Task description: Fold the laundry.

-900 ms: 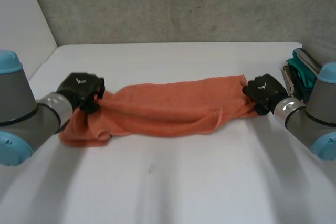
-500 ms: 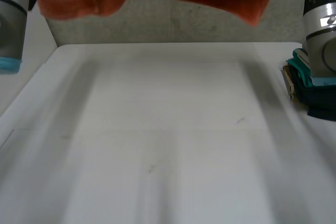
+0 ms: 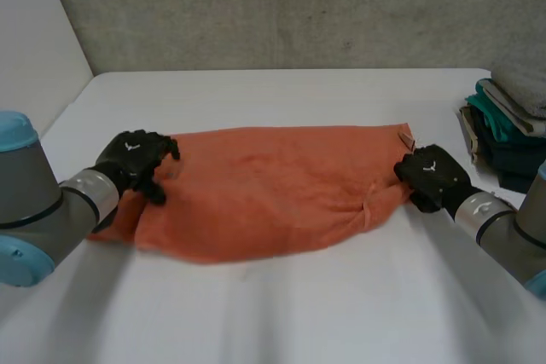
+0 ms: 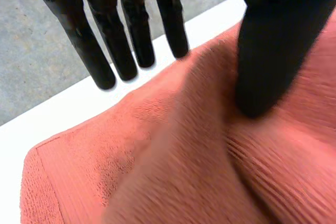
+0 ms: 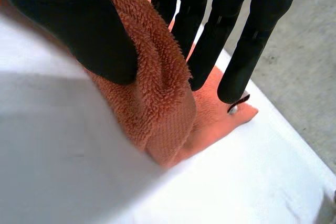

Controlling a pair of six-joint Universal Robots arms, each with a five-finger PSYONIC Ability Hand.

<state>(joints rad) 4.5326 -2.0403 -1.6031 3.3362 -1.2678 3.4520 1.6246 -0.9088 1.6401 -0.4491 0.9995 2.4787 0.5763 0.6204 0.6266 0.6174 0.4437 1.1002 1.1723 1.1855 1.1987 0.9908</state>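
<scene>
An orange towel (image 3: 264, 185) lies spread across the middle of the white table (image 3: 299, 313), a little rumpled at both ends. My left hand (image 3: 132, 155) rests on its left end. In the left wrist view the fingers (image 4: 105, 51) reach out straight past the towel's (image 4: 157, 171) far edge, and the thumb lies on a raised fold; that hand is open. My right hand (image 3: 431, 172) is at the towel's right end. There a thick fold of towel (image 5: 163, 103) is pinched between the thumb and the straight fingers (image 5: 236, 40).
A stack of folded clothes (image 3: 503, 134), teal, dark and grey, sits at the table's right edge, close behind my right arm. A grey wall runs along the table's far side.
Both hands swung the towel up off the table and brought it down again. It now lies wider and flatter than before. The left hand's fingers have loosened.
</scene>
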